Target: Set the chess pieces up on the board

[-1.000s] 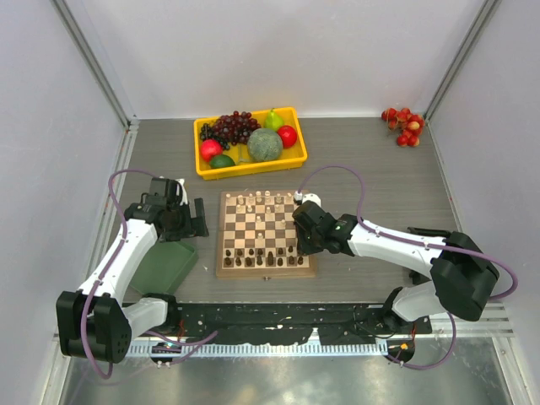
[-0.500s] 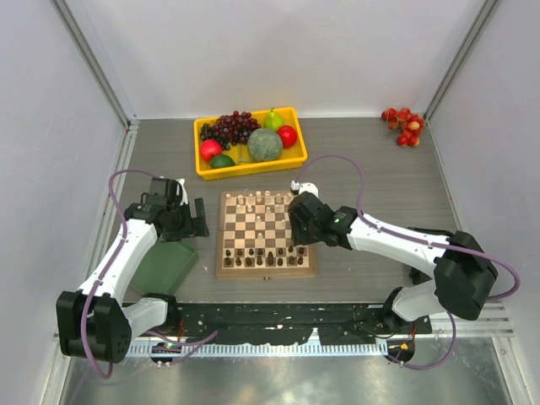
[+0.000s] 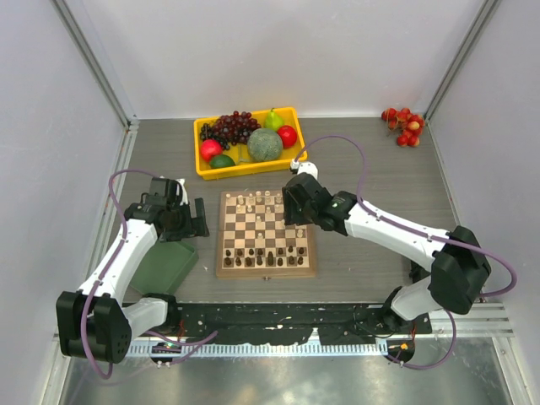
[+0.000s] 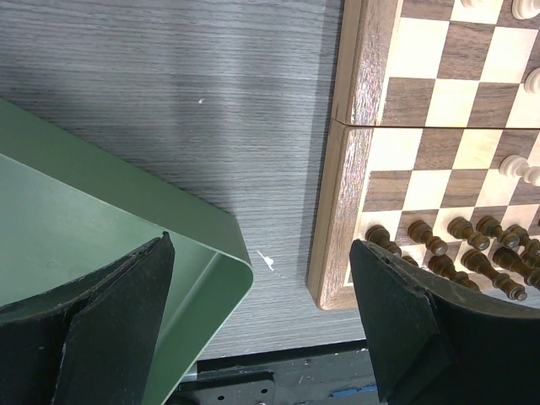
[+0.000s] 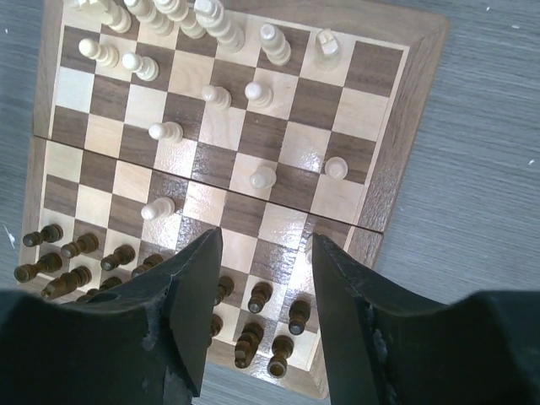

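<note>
The board (image 3: 221, 238) lies mid-table, also in the right wrist view as board (image 5: 418, 126) and in the left wrist view as board (image 4: 348, 160). Pale chess pieces (image 3: 257, 201) stand along its far rows, with a few pale pieces (image 5: 167, 131) loose on middle squares. Dark chess pieces (image 3: 266, 256) fill the near rows, shown too as dark pieces (image 5: 256, 295) and dark pieces (image 4: 460, 228). My right gripper (image 3: 297, 219) hovers over the board's right side, and this right gripper (image 5: 266, 245) is open and empty. My left gripper (image 3: 201, 218), seen closer as left gripper (image 4: 261, 249), stands open and empty left of the board.
A green flat tray (image 3: 164, 263) lies under the left arm, its corner (image 4: 211, 245) close to the board. A yellow tray (image 3: 253, 169) of fruit stands behind the board. A red fruit cluster (image 3: 402, 125) lies at the far right.
My right gripper has opened and drawn back from the board's near right corner toward its far side. The left arm has not moved.
</note>
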Robot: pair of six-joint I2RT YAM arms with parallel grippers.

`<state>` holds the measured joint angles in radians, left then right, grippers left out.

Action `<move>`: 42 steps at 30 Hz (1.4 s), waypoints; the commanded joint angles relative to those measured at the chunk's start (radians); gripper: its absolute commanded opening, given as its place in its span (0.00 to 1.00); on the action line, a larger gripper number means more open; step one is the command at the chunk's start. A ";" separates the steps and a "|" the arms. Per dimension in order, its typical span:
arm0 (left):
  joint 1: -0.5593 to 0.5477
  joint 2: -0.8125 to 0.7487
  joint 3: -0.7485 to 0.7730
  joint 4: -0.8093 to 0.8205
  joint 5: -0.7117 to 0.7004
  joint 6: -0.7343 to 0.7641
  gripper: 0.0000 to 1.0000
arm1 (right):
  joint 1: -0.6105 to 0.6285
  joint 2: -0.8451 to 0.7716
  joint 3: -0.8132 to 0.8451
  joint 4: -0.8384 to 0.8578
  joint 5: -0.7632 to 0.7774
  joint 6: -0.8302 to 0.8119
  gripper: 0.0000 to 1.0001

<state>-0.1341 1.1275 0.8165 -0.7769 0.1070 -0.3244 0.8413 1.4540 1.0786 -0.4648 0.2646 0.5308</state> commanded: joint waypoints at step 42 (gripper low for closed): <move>0.005 0.018 0.030 0.021 0.008 0.016 0.92 | -0.120 0.129 -0.033 0.003 -0.205 -0.048 0.31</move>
<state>-0.1341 1.1458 0.8165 -0.7765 0.1062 -0.3241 0.7189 1.5730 1.0058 -0.4587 0.0662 0.4995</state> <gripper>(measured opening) 0.921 0.344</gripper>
